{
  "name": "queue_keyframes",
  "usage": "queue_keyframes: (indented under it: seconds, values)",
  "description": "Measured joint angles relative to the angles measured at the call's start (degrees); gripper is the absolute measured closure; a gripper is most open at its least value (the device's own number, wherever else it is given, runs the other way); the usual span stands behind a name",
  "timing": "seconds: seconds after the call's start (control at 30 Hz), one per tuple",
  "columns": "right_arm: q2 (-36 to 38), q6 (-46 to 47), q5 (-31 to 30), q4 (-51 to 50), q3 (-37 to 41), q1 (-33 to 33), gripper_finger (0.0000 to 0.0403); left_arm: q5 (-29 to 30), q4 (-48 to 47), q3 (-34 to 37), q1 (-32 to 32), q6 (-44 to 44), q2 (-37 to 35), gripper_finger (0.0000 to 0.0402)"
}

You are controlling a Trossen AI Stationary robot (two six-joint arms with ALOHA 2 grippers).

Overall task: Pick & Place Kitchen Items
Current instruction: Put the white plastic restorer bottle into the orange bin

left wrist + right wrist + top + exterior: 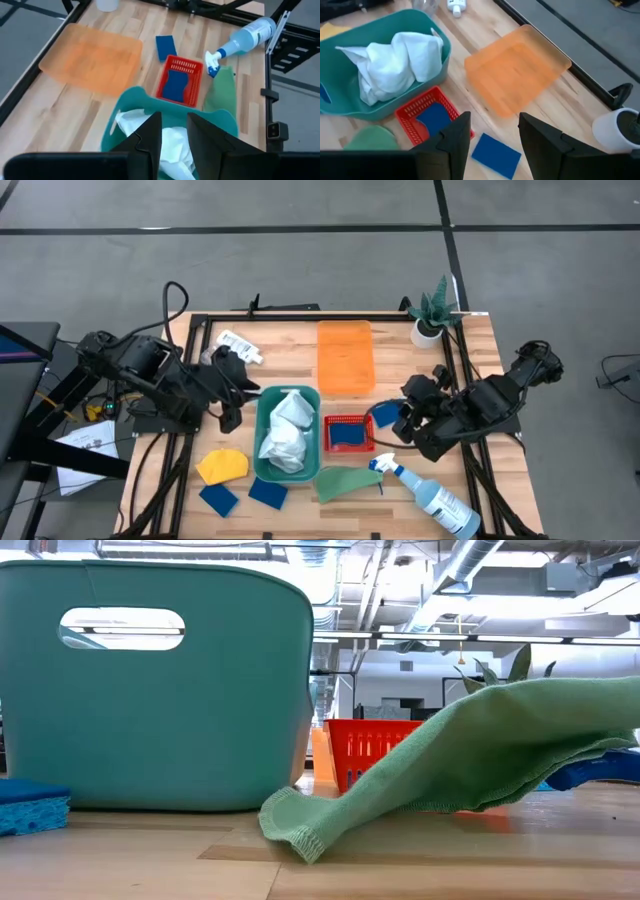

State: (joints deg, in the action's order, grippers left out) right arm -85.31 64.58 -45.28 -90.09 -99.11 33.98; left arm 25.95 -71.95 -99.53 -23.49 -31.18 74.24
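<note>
The right claw (491,131) is hovering open and empty over the blue sponge (496,151) lying on the tabletop (470,35) beside the red basket (410,111); being soft and light, it is best pinched across its short sides

The high view looks straight down on the whole wooden worktop (290,355). The low view sits at worktop level, close in front of the teal plastic bin (160,690). Both wrist views look down at that bin and the small red mesh basket (180,80).

Bright, even light from the ceiling strips (480,638); soft shadows on the table (290,350). Up close, the green cloth (470,765) looks slightly blurred.
</note>
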Motion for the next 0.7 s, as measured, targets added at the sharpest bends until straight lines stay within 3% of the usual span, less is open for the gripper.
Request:
queue_keyframes:
  seconds: [0.23, 0.4, 0.57, 0.7]
  values:
    - [0.2, 5.4, -2.3, 1.1, 0.0, 0.3, 0.0243, 5.1, -3.3, 0.0, -0.6, -3.8, 0.0, 0.0313]
    - [3.4, 8.3, -12.2, 9.2, 0.0, 3.5, 0.0243, 11.7, -8.1, 0.0, -0.6, -5.6, 0.0, 0.0313]
    - [7.1, 7.0, -17.9, 12.5, 0.0, 6.9, 0.0243, 18.1, -11.2, 0.0, 0.2, -1.8, 0.0, 0.0313]
    - [9.1, 7.9, -20.7, 12.6, 0.0, 8.6, 0.0243, 26.7, -12.5, 0.0, 1.9, 1.8, 0.0, 0.0313]
